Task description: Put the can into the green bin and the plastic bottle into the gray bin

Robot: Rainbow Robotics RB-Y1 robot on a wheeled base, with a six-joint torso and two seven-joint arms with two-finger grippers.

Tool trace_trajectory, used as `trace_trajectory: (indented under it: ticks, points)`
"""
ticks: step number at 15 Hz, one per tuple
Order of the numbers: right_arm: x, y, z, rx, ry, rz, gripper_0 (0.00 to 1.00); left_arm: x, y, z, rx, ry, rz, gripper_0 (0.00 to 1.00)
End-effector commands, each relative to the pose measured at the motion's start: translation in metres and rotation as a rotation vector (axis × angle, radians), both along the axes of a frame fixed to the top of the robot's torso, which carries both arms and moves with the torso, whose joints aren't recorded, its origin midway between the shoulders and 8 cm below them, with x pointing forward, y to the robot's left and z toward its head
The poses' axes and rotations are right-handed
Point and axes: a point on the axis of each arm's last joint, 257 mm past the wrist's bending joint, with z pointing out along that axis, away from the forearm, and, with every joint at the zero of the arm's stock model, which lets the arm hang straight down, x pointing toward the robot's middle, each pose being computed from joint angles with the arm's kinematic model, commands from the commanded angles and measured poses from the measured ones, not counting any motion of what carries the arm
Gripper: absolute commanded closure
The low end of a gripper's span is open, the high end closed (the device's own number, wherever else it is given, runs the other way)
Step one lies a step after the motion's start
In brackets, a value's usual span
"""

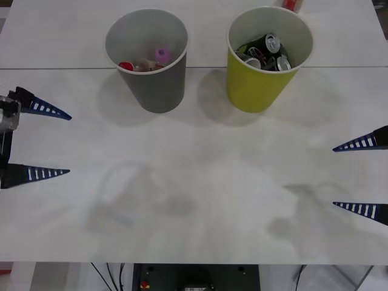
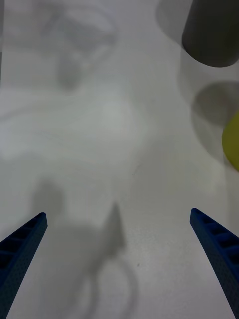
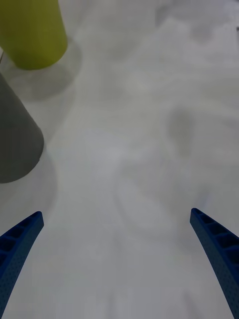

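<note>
Left gripper (image 1: 65, 143): at the table's left edge, fingers spread wide apart, holding nothing; tips point inward over the white table (image 1: 200, 188).
Right gripper (image 1: 335, 176): at the table's right edge, fingers likewise spread wide, nothing between them; tips point inward, facing the left one across bare tabletop.
Gray bin (image 1: 156, 85): upright, ahead of the left gripper and inboard of it. Nearer the left arm than the right. Well apart from both.
Green bin (image 1: 257, 85): upright, ahead of the right gripper and inboard of it, just beside the gray bin without touching. Nearer the right arm.
Plastic bottle (image 1: 138, 65): red cap and a pale body show low inside the gray bin, next to a pink-capped item (image 1: 162, 54). Its long axis cannot be told from here.
Cans (image 1: 268, 51): several lie heaped inside the green bin, tops tilted various ways.
Between the grippers: no can or bottle on the table surface.
Key relation: both task things sit inside their bins, ahead of and above fingertip level, out of either gripper's line.
Judgement: sorting looks finished; no pick seems called for, arms read as parked.
</note>
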Motion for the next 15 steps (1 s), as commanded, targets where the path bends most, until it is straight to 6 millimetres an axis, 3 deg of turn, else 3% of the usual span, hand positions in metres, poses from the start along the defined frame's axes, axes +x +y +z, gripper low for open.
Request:
trace_trajectory:
  ticks: [1,15]
  points:
    - [0.000,0.000,0.000,0.000,0.000,0.000,0.00,-0.004,-0.003,-0.009,-0.016,0.003,-0.013,0.00]
    - [0.000,0.000,0.000,0.000,0.000,0.000,0.00,-0.009,-0.008,-0.025,0.024,-0.017,-0.076,0.00]
